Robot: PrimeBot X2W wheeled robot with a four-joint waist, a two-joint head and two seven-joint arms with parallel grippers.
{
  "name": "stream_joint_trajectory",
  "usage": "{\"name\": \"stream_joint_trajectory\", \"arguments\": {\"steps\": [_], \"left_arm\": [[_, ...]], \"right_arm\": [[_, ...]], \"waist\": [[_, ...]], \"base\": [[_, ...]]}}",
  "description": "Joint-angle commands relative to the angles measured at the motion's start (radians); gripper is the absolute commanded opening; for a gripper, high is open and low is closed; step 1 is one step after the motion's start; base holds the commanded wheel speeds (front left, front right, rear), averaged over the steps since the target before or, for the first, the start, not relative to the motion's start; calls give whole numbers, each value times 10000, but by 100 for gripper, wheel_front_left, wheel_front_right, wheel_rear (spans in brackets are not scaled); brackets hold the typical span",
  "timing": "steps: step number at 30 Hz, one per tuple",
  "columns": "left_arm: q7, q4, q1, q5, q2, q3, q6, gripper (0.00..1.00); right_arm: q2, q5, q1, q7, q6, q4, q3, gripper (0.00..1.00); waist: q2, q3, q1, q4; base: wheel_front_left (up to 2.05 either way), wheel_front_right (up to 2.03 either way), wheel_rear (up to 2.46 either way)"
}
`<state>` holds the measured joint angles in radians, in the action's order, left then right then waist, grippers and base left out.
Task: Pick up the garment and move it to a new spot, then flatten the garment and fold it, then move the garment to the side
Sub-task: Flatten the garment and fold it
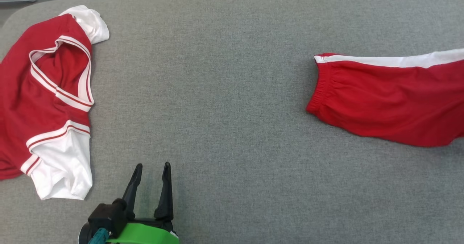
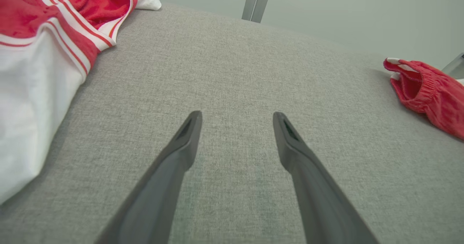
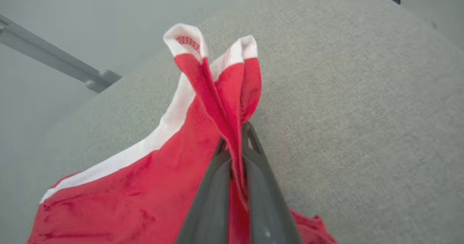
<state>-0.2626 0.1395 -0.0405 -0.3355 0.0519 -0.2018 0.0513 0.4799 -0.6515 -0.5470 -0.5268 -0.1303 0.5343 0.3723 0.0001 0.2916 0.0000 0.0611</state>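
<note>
The garment, a pair of red shorts (image 1: pixel 391 99) with a white side stripe and elastic waistband, lies at the right of the grey table, running off the head view's right edge. In the right wrist view my right gripper (image 3: pixel 235 142) is shut on a bunched fold of the shorts (image 3: pixel 145 186), and the hem corners stick up past its fingertips. The shorts (image 2: pixel 431 91) also appear at the far right of the left wrist view. My left gripper (image 1: pixel 152 165) hovers low at the near left, open and holding nothing, with bare table between its fingers (image 2: pixel 188 139).
A red and white jersey (image 1: pixel 47 91) lies crumpled at the table's left edge, close to my left gripper (image 2: pixel 237 115); the jersey (image 2: pixel 36 55) is at that view's left. The grey fabric table (image 1: pixel 232 110) stretches between the two garments. A pale wall with metal rails stands behind.
</note>
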Motion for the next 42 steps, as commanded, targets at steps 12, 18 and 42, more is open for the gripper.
{"name": "stream_joint_trajectory", "arguments": {"steps": [12,18,42], "left_arm": [[-30,503,-96,-500,-4,-904,-500,100],[-30,972,338,-194,-1,-801,-355,100],[-31,1817,-218,-759,-2,-1338,-279,100]], "right_arm": [[-3535,549,177,-1796,-7,-3491,-1551,0],[-4242,1010,-398,-882,-6,-2460,-2210,0],[-4135,1312,-877,3799,-4,641,-6506,100]], "waist": [[-1,-455,0,-294],[-1,-526,0,-68],[-1,-1386,0,7]], "base": [[0,0,0],[0,0,0],[0,0,0]]}}
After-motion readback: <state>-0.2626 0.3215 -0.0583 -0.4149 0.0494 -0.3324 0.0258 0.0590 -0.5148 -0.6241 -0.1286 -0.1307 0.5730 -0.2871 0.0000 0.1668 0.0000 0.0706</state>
